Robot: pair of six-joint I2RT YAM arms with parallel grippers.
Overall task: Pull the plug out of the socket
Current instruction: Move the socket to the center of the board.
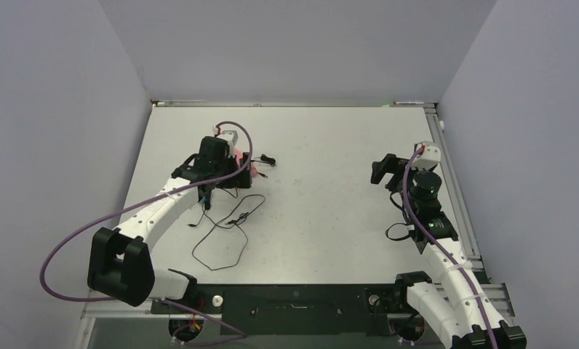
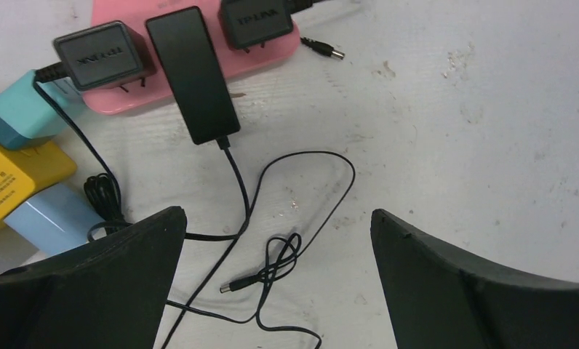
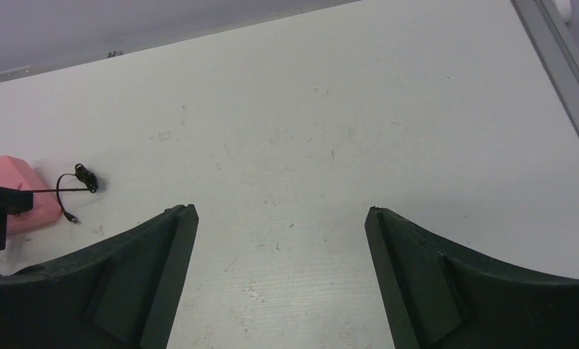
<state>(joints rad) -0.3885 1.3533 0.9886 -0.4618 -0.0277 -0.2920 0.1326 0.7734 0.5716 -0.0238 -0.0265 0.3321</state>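
1. Left wrist view: the left pincer (image 2: 278, 215) is spread wide with nothing between its fingers, over the white table (image 2: 454, 145).
2. Ahead of it and off to its left lie a teal block (image 2: 17, 116), a yellow block (image 2: 10, 182) and a pale blue block (image 2: 46, 218). The pale blue one is just beside the left finger.
3. Ahead and slightly left lies the pink socket strip (image 2: 126, 100), which carries three black plugs.
4. From left to right these are a square plug (image 2: 101, 54), a long adapter (image 2: 192, 73) and a second square plug (image 2: 256, 20). Metal pins show under both square ones.
5. The long adapter's thin cable (image 2: 301, 156) loops back toward the pincer. Its barrel connector (image 2: 239, 285) lies between the fingers, nearer the left one.
6. Right wrist view: the right pincer (image 3: 281, 211) is also spread wide and holds nothing, over bare table.
7. The strip is far to this pincer's left, well apart from it, at the frame's edge.
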